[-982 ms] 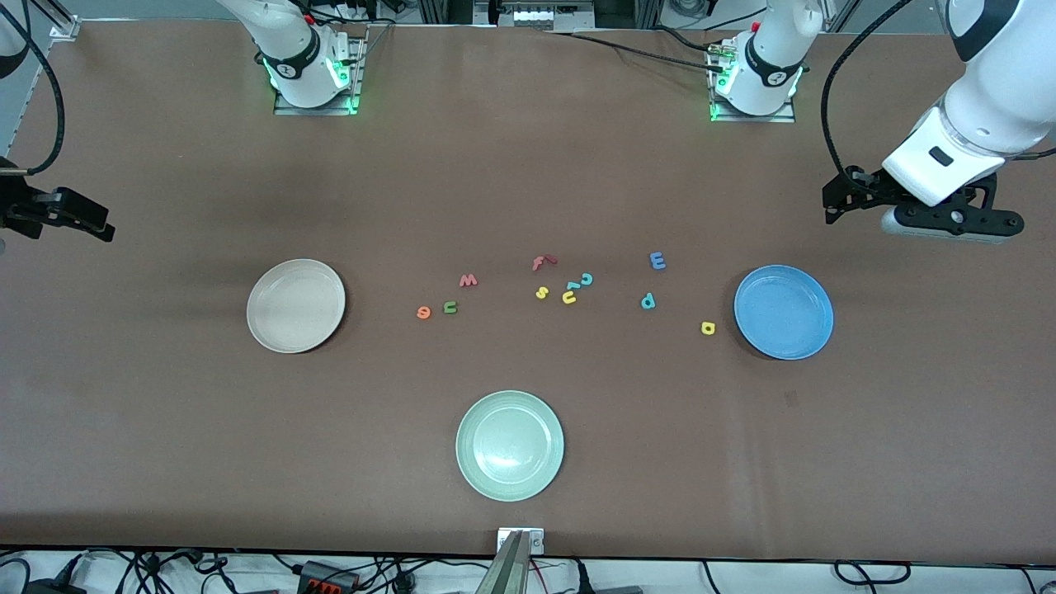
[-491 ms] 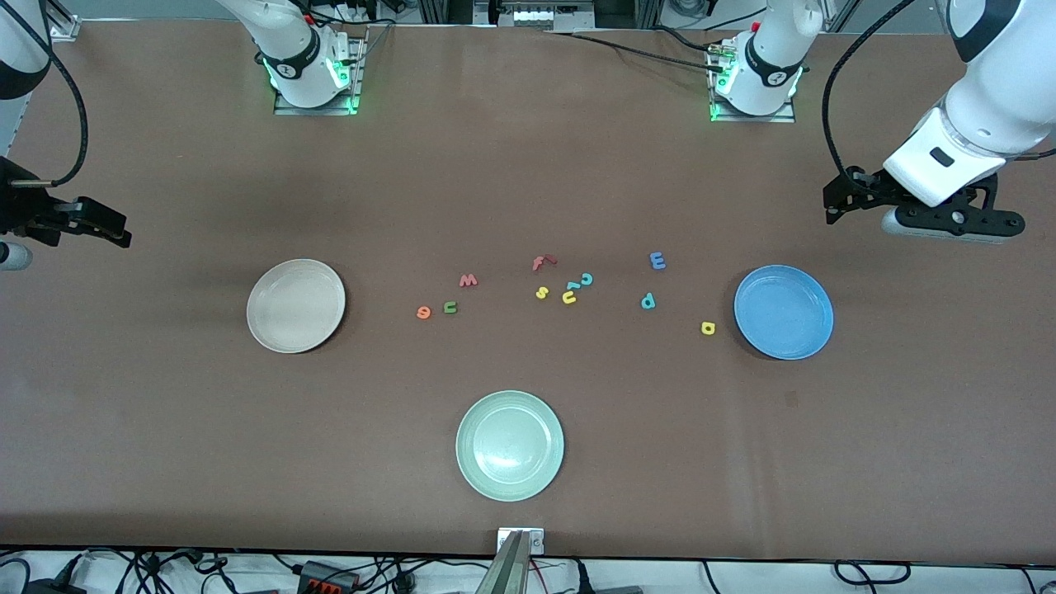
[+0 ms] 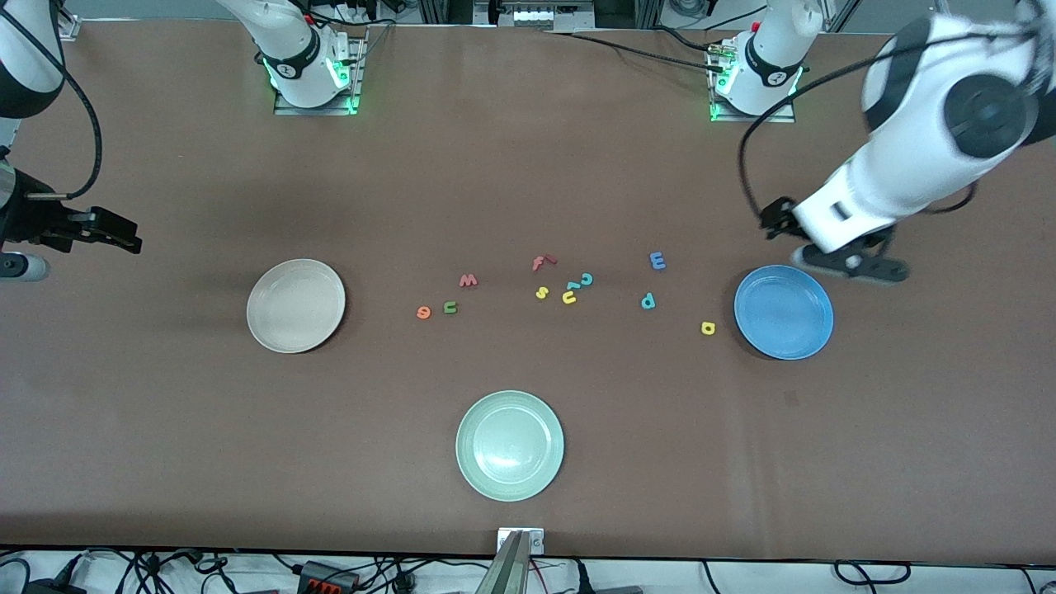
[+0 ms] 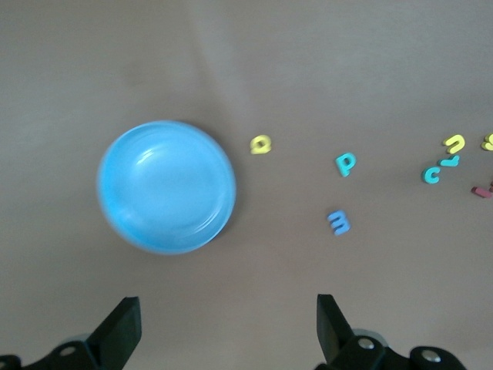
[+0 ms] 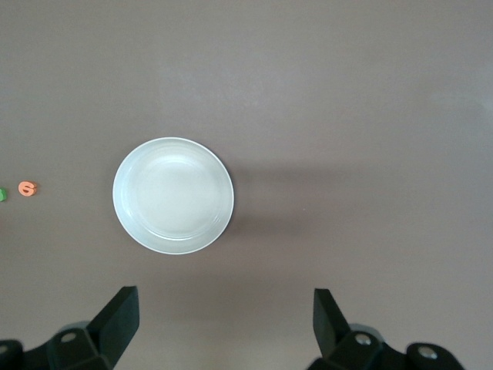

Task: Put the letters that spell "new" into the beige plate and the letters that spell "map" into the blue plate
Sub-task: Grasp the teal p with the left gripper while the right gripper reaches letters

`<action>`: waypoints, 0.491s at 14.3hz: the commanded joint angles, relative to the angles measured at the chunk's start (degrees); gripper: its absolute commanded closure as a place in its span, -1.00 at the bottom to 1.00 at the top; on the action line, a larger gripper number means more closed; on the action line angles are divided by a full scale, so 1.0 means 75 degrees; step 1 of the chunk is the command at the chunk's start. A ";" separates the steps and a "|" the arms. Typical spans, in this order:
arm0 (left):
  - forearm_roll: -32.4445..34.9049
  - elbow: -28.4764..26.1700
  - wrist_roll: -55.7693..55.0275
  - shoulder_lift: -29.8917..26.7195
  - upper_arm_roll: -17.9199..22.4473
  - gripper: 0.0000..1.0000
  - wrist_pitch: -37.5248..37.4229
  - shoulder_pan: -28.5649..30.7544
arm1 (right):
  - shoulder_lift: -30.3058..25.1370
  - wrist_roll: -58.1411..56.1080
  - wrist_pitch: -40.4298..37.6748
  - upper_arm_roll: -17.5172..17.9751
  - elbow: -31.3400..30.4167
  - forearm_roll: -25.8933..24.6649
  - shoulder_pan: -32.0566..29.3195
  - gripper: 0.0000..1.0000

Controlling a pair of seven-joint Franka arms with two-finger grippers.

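Front view shows both plates empty and all six wanted letters lying flat on the brown desk [image 3: 528,165], none yet moved. Taking the round pale green plate [image 3: 510,445] as landmark, the round beige plate [image 3: 295,305] sits farther from the camera toward the right arm's end, and the round bright blue plate [image 3: 784,312] likewise toward the left arm's end. The letters lie in a loose row between those two plates, all farther from the camera than the green plate: salmon-red foam w [image 3: 468,280], dark green foam n [image 3: 450,308] and orange foam e [image 3: 423,312] nearer the beige plate; blue foam m [image 3: 657,261], teal foam p [image 3: 648,301] and yellow foam a [image 3: 707,328] nearer the blue one.

The left hand [image 3: 850,262] hangs released over the blue plate's edge. The right hand [image 3: 103,231], also released, hovers at the desk's edge.

These letters look featherlight, thin and squashy, likely to skid. A gentle pinch across a stroke, from straight above, seems best.
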 commanded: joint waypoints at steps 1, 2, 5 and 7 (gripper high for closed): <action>-0.0161 0.0315 -0.0626 0.1222 -0.0018 -1.00 0.0821 -0.0533 | 0.0278 0.0015 0.0091 0.0001 -0.0063 0.0085 0.0368 -1.00; -0.0161 0.0304 -0.1048 0.1504 -0.0018 -1.00 0.1173 -0.0790 | 0.0442 0.0026 0.0115 0.0001 -0.0063 0.0096 0.0532 -1.00; -0.0102 0.0257 -0.3004 0.2406 -0.0018 -1.00 0.2193 -0.1226 | 0.1051 0.0038 0.0629 0.0001 -0.0098 0.0305 0.1047 -1.00; -0.0079 0.0117 -0.3616 0.2934 -0.0018 -1.00 0.2861 -0.1249 | 0.1426 0.0084 0.0898 0.0001 -0.0098 0.0506 0.1387 -1.00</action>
